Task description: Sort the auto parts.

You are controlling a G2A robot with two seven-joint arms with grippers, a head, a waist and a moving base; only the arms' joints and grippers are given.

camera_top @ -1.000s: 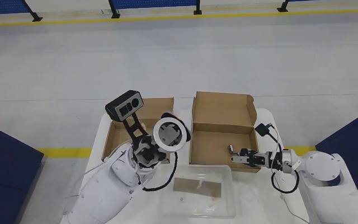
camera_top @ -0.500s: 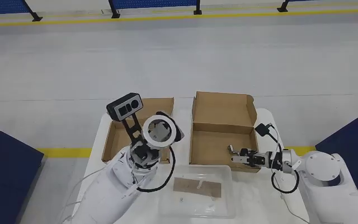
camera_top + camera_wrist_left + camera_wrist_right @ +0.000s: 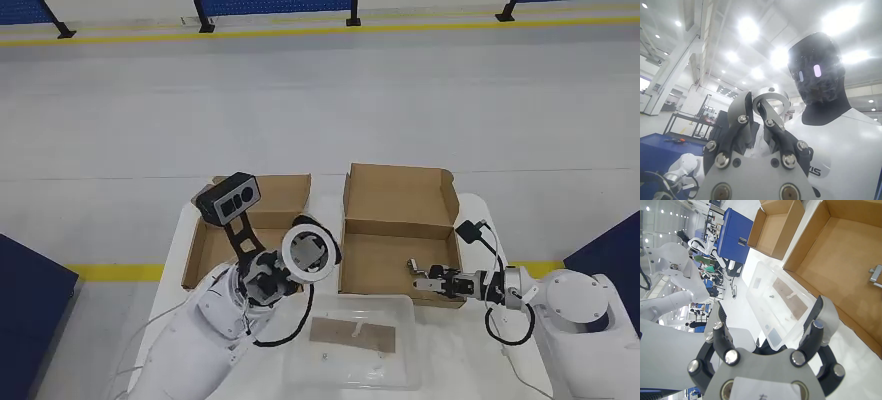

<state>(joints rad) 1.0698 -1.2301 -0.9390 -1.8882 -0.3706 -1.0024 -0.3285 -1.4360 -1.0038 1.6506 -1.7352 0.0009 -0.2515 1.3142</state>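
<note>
My left gripper point(image 3: 755, 105) is shut on a silver metal ring point(image 3: 771, 101), one finger inside the hole and one outside. It holds the ring point(image 3: 306, 250) up high, between the left cardboard box point(image 3: 205, 240) and the right cardboard box point(image 3: 395, 245). My right gripper point(image 3: 769, 304) is open with nothing between its fingers. It hovers at the front right edge of the right box point(image 3: 840, 262), where the right gripper point(image 3: 420, 281) points across the table. A grey metal bracket point(image 3: 875, 274) lies inside that box. A small bolt point(image 3: 771, 296) sits in the clear plastic tray point(image 3: 761, 279).
The clear tray point(image 3: 400, 310) stands at the table's front, just before the right box, with a brown pad on its floor. The left box point(image 3: 770, 228) stands open beyond the tray. The white table edge runs close behind both boxes.
My left arm swung the ring to the left, then back right and a little toward the table's front. The right arm has not moved.
</note>
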